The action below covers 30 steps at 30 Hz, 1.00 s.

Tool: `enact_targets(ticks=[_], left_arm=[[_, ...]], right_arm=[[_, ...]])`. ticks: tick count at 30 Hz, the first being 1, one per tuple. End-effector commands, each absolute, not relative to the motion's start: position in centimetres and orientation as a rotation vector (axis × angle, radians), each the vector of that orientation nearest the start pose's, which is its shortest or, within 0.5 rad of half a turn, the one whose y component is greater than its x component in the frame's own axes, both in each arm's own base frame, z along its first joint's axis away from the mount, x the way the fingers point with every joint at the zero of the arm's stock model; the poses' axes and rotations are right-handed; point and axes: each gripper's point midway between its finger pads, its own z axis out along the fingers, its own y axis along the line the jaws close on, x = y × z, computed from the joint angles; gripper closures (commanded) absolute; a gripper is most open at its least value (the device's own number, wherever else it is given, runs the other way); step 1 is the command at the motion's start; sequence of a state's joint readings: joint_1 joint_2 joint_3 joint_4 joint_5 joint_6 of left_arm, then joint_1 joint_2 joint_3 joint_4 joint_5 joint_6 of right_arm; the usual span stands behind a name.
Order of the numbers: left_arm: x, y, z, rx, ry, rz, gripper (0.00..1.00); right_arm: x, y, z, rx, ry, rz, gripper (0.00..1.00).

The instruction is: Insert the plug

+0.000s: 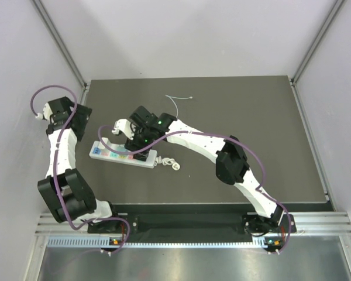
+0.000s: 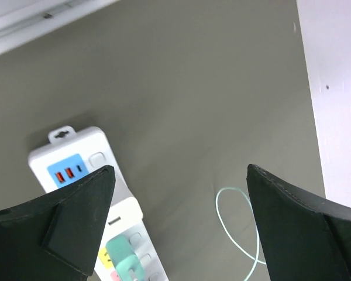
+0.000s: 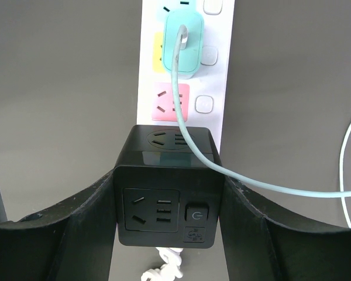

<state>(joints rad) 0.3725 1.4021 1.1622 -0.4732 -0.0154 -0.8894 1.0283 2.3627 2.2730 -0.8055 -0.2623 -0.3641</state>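
Note:
The black cube plug (image 3: pixel 167 193) sits between the fingers of my right gripper (image 3: pixel 168 175), which is shut on its two sides. It is held over the white power strip (image 3: pixel 222 88), just short of the pink socket (image 3: pixel 174 102); I cannot tell whether it touches the strip. A teal charger (image 3: pixel 184 44) is plugged into the strip, and its thin pale wire (image 3: pixel 251 184) runs across the cube's top. In the top view my right gripper (image 1: pixel 136 139) covers the cube above the strip (image 1: pixel 114 153). My left gripper (image 2: pixel 180 170) is open and empty, left of the strip.
A short coiled white cord (image 1: pixel 168 163) lies at the strip's right end and shows under the cube (image 3: pixel 164 266). The pale wire (image 1: pixel 176 105) trails toward the back and loops on the mat (image 2: pixel 217 199). The strip's blue USB end (image 2: pixel 67 170) lies below the left gripper.

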Motion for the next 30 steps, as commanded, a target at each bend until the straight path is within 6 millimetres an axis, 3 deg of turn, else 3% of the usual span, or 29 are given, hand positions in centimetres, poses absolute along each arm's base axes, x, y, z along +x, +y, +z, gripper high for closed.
enact_targets(ticks=[1,10,19,30], left_arm=[[38.3,13.0,18.7,-1.389,1.840,-0.243,0.02],[38.2,13.0,18.3,-1.388,1.842,-0.238,0.02],[38.1,13.1,17.9,-1.394,1.845,-0.234,0.02],[38.1,13.2,17.7,-1.392,1.845,-0.225,0.02]], right_arm=[[27.1,53.0,19.4,-1.636,1.681,0.638,1.00],[27.0,52.6,16.6,-1.678,1.740,0.619,1.00],[26.6,53.3,15.7,-1.689,1.739,0.658,1.00],[26.7,53.2,13.0,-1.738,1.765,0.636,1.00]])
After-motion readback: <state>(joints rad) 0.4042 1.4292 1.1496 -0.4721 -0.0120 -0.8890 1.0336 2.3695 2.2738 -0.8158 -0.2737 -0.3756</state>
